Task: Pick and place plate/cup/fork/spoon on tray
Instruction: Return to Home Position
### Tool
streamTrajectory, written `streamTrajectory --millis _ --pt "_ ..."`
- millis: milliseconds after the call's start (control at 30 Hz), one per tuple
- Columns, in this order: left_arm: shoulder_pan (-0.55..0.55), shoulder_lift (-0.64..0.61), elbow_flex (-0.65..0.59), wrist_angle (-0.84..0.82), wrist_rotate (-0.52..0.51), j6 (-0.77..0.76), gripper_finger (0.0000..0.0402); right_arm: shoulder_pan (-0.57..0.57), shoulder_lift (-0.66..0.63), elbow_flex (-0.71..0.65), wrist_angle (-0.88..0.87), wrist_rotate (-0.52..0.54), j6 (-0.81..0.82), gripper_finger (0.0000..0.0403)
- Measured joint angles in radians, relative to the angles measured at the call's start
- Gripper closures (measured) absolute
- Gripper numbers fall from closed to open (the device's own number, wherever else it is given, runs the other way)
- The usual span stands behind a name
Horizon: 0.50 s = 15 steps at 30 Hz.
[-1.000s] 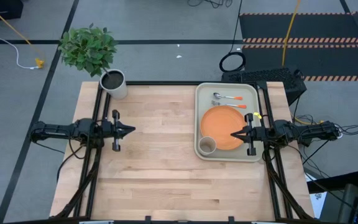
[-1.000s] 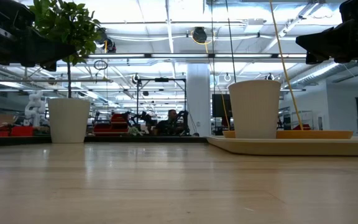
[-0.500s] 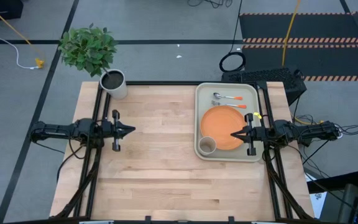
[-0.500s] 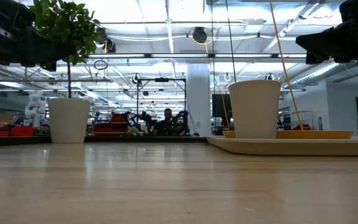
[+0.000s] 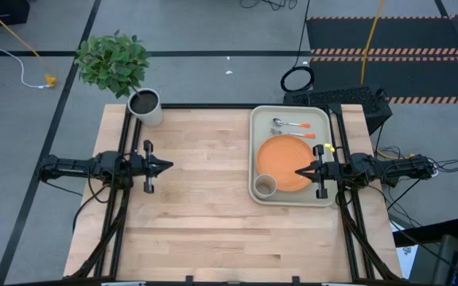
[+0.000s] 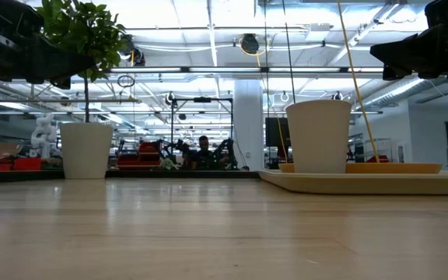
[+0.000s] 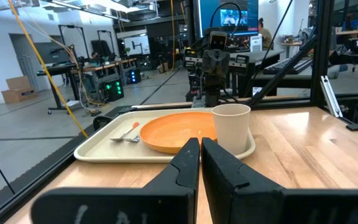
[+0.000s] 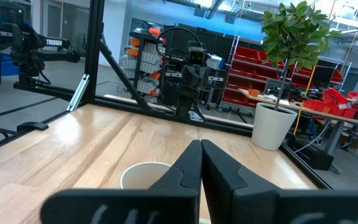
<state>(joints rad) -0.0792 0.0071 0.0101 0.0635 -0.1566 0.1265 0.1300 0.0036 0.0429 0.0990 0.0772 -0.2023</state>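
The pale tray (image 5: 320, 117) lies at the table's right side. On it rest the orange plate (image 5: 281, 159) in the middle, the beige cup (image 5: 265, 186) upright at its near left corner, and the fork (image 5: 293, 132) and spoon (image 5: 286, 123) at its far end. My right gripper (image 5: 299, 171) is shut and empty, raised over the plate's near right part. My left gripper (image 5: 169, 166) is shut and empty above the table's left part. The tray (image 7: 98, 146), plate (image 7: 176, 130) and cup (image 7: 231, 127) also show in the left wrist view.
A grey-white pot with dark soil (image 5: 145, 106) and a leafy plant (image 5: 113, 62) stand at the far left corner. Bare wood lies between the two arms and toward the near edge. A person (image 6: 203, 148) shows far behind the table in the low view.
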Motion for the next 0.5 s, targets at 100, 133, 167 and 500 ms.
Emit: streamTrajectory --millis 100,133,167,500 --pt "0.0 0.0 0.0 0.0 0.0 0.0 0.038 0.0 0.0 0.0 0.0 0.0 0.0 0.0403" --pt "0.0 0.0 0.0 0.0 0.0 0.0 0.038 0.0 0.0 0.0 0.0 0.0 0.0 0.0403" --pt "0.0 0.0 0.0 0.0 0.0 0.0 0.038 0.0 0.0 0.0 0.0 0.0 0.0 0.0403" --pt "0.0 0.0 0.0 0.0 0.0 0.0 0.038 0.0 0.0 0.0 0.0 0.0 0.0 0.0403"
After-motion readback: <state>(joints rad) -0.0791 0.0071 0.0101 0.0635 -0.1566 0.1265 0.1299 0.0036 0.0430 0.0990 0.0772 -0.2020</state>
